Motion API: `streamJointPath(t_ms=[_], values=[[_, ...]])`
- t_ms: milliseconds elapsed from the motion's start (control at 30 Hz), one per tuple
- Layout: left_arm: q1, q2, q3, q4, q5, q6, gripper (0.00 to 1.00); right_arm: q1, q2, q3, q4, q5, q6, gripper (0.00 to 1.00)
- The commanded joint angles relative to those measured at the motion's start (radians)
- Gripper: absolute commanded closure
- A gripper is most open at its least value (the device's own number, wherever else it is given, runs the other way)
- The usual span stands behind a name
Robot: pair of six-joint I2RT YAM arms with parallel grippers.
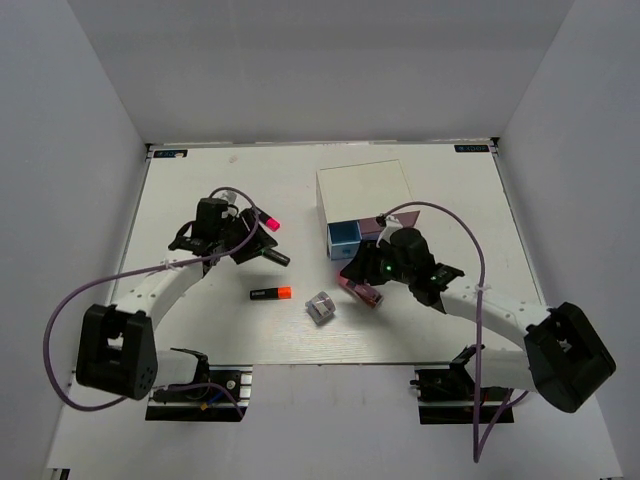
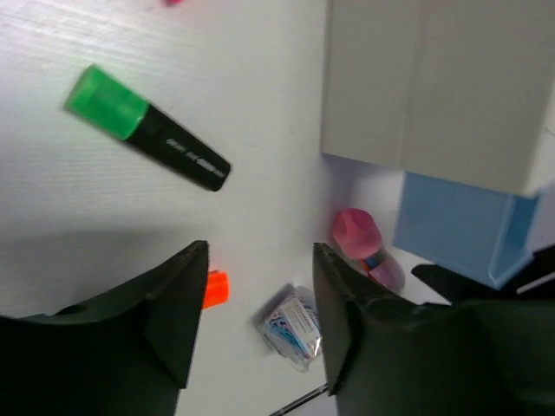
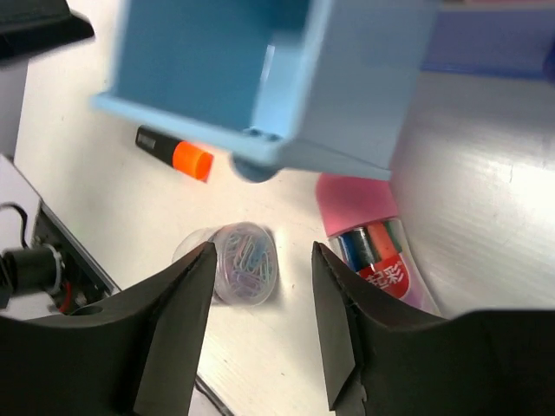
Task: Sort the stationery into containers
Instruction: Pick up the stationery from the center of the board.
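**Entry 1: left pincer** [image 2: 260, 260]. Fingers spread, nothing between them, hovering over the white table [image 2: 104, 217]. At 11 o'clock from it lies a short black highlighter with a green cap [image 2: 143, 128], flat and clear of both fingers.

**Entry 2: right pincer** [image 3: 263, 256]. Fingers spread and empty, just below the round knob [image 3: 253, 166] of the small light-blue drawer [image 3: 260, 69]. That drawer stands pulled out of the white-topped box [image 1: 362, 185].

**Handling note.** We judge the step in hand to be fetching a first piece for the open drawer.
- We would centre the left pincer over the black barrel of the green-capped highlighter.
- We would turn the fingers square to its long axis, lower until they bracket it, then close.
- The right pincer should keep off the knob, so the drawer is not nudged shut.

**Count.**
- Highlighters, three:
  - green cap, as above;
  - pink cap [image 1: 270, 222], at 2 o'clock of the left pincer in the top view;
  - orange cap [image 1: 271, 293], toward 6 o'clock.
- Small grey-silver block, which close up looks like a clear case of paper clips [image 3: 238, 264]: one.
- Pink rounded oblong gadget [image 3: 360, 217]: one, at 4 o'clock of the knob.
- Drawer fronts, three:
  - light-blue;
  - pink [image 1: 367, 227], partly hidden by the arm;
  - wide blue-purple lower front [image 3: 494, 43].

All five pieces lie on the table, and we see none inside a drawer.
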Motion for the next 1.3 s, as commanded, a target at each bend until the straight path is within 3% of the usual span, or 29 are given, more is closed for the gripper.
streamJointPath(t_ms=[0, 33, 133, 200, 267, 333, 433, 500, 633, 933, 1033, 1067, 1267], values=[[-0.017, -0.094, -0.019, 0.046, 0.073, 0.065, 0.41, 0.006, -0.058, -0.023, 0.009, -0.04, -0.126, 0.46], [-0.017, -0.116, -0.019, 0.047, 0.084, 0.078, 0.52, 0.005, -0.086, -0.028, 0.009, -0.037, -0.137, 0.46], [-0.037, -0.127, -0.019, 0.033, 0.116, 0.088, 0.64, 0.005, -0.117, -0.049, 0.012, -0.02, -0.195, 0.44], [-0.048, -0.139, -0.01, 0.02, 0.125, 0.088, 0.64, 0.002, -0.126, -0.054, 0.012, -0.017, -0.249, 0.44], [-0.057, -0.148, 0.001, -0.004, 0.125, 0.088, 0.59, 0.002, -0.147, -0.051, 0.008, -0.043, -0.295, 0.46], [-0.075, -0.157, 0.012, -0.03, 0.125, 0.088, 0.52, 0.003, -0.166, -0.034, -0.012, -0.135, -0.412, 0.52], [-0.086, -0.176, 0.012, -0.053, 0.116, 0.088, 0.4, 0.002, -0.196, -0.02, -0.046, -0.302, -0.608, 0.52], [-0.097, -0.187, -0.014, -0.053, 0.116, 0.078, 0.33, 0.005, -0.218, -0.029, -0.074, -0.41, -0.734, 0.46], [-0.117, -0.242, -0.074, -0.016, 0.116, 0.039, 0.27, 0.014, -0.212, -0.049, -0.147, -0.485, -0.905, 0.1], [-0.148, -0.334, -0.135, -0.045, 0.095, 0.006, 0.26, 0.094, -0.14, -0.017, -0.161, -0.477, -0.91, 0.1], [-0.157, -0.343, -0.155, -0.046, 0.085, -0.005, 0.26, 0.146, -0.091, 0.014, -0.155, -0.447, -0.875, 0.22], [-0.157, -0.352, -0.155, -0.046, 0.076, -0.016, 0.26, 0.178, -0.076, 0.024, -0.143, -0.395, -0.839, 0.32], [-0.166, -0.39, -0.164, -0.069, 0.045, -0.025, 0.26, 0.261, -0.023, 0.061, -0.083, -0.194, -0.719, 0.36]])
